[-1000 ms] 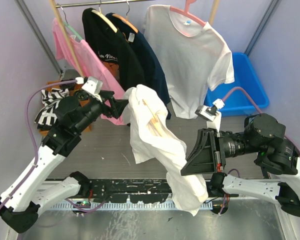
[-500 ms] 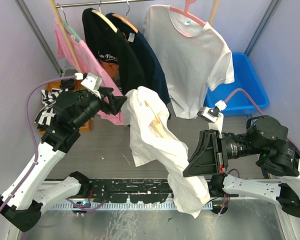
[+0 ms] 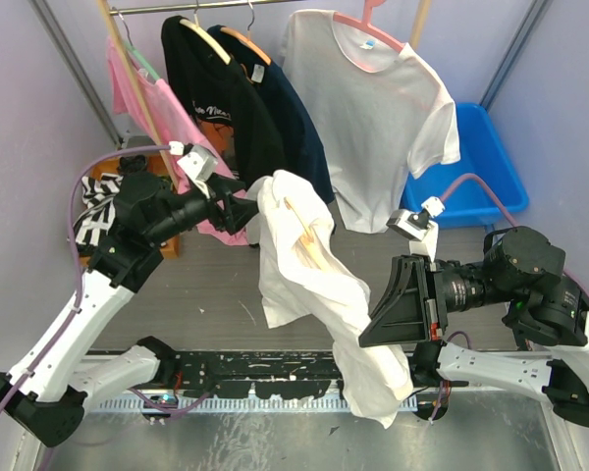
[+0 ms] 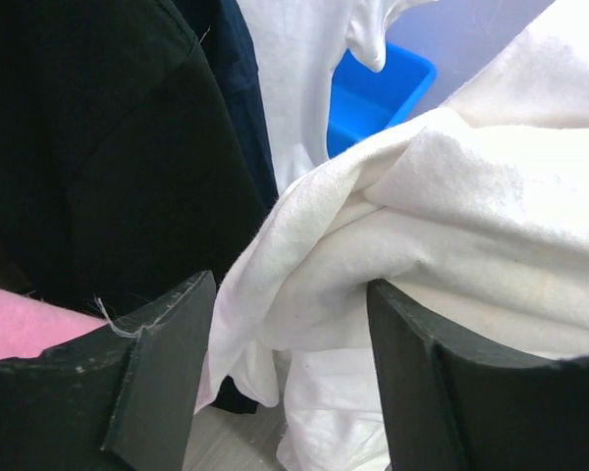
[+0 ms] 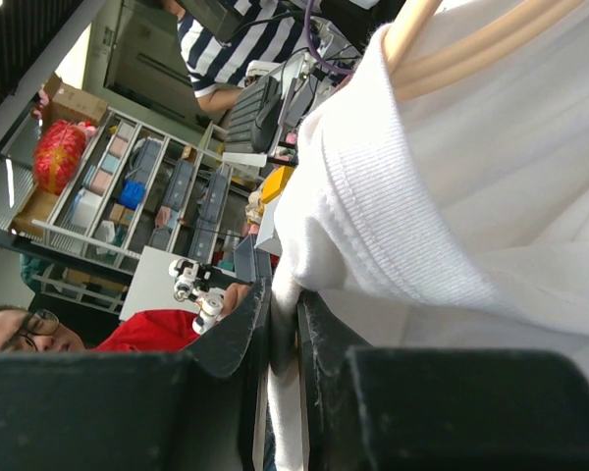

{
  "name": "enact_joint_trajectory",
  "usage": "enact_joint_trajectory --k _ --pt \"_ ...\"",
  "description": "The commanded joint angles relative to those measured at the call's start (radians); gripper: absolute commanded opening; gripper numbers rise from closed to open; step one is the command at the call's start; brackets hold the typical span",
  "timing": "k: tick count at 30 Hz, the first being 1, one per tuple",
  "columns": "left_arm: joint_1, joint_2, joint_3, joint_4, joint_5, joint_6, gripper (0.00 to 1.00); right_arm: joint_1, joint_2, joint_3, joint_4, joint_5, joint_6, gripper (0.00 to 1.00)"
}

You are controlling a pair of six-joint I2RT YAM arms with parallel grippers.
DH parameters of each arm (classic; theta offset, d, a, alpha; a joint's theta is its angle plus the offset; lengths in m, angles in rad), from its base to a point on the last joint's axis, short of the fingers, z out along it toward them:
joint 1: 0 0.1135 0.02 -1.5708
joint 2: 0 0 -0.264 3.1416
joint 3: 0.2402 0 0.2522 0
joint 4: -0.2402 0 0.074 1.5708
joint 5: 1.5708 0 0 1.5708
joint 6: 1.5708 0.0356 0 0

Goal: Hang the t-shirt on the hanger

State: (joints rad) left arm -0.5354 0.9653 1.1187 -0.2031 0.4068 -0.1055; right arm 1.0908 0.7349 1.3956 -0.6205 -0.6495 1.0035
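Note:
The white t-shirt (image 3: 299, 260) hangs in mid-air between my arms, bunched and twisted. The wooden hanger (image 3: 305, 234) shows inside its opening. My left gripper (image 3: 247, 209) is at the shirt's upper left edge. In the left wrist view its jaws (image 4: 293, 383) stand wide apart, with folds of the t-shirt (image 4: 452, 216) between and over them. My right gripper (image 3: 369, 337) is shut on the shirt's lower part. In the right wrist view the jaws (image 5: 285, 339) pinch a fold of the t-shirt (image 5: 471, 177), with the hanger's pale wooden arms (image 5: 452, 49) just above.
A rail at the back holds a pink t-shirt (image 3: 167, 113), a black shirt (image 3: 221, 98), a navy shirt (image 3: 290, 128) and a white t-shirt on a pink hanger (image 3: 373, 108). A blue bin (image 3: 476, 167) stands at the back right. Striped cloth (image 3: 98, 211) lies at the left.
My left gripper has moved right, closer into the shirt's upper edge. The shirt shifted a little to the right. The right arm has barely moved.

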Motion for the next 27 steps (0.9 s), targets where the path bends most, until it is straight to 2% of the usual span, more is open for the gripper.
enact_joint_trajectory --k 1,3,8,10,11,12,27 --pt "0.004 0.004 0.025 -0.008 -0.003 0.020 0.68 -0.002 -0.011 0.020 0.149 -0.017 -0.026 0.01" --pt "0.008 -0.005 0.024 -0.008 -0.012 0.025 0.69 -0.002 -0.010 0.022 0.148 -0.018 -0.026 0.01" --pt "0.035 -0.011 0.036 -0.045 -0.074 0.008 0.86 -0.002 -0.009 0.019 0.145 -0.016 -0.028 0.01" --pt "0.060 0.012 0.056 -0.064 -0.061 -0.017 0.87 -0.002 -0.003 0.019 0.146 -0.019 -0.028 0.01" --pt "0.070 0.017 0.055 -0.057 -0.058 -0.025 0.97 -0.001 -0.001 0.019 0.146 -0.020 -0.029 0.01" --pt "0.078 0.017 0.050 -0.050 -0.056 -0.033 0.99 -0.002 0.002 0.018 0.147 -0.022 -0.030 0.01" --pt "0.160 -0.004 0.030 -0.003 0.003 -0.078 1.00 -0.002 0.030 0.036 0.151 -0.037 -0.034 0.01"
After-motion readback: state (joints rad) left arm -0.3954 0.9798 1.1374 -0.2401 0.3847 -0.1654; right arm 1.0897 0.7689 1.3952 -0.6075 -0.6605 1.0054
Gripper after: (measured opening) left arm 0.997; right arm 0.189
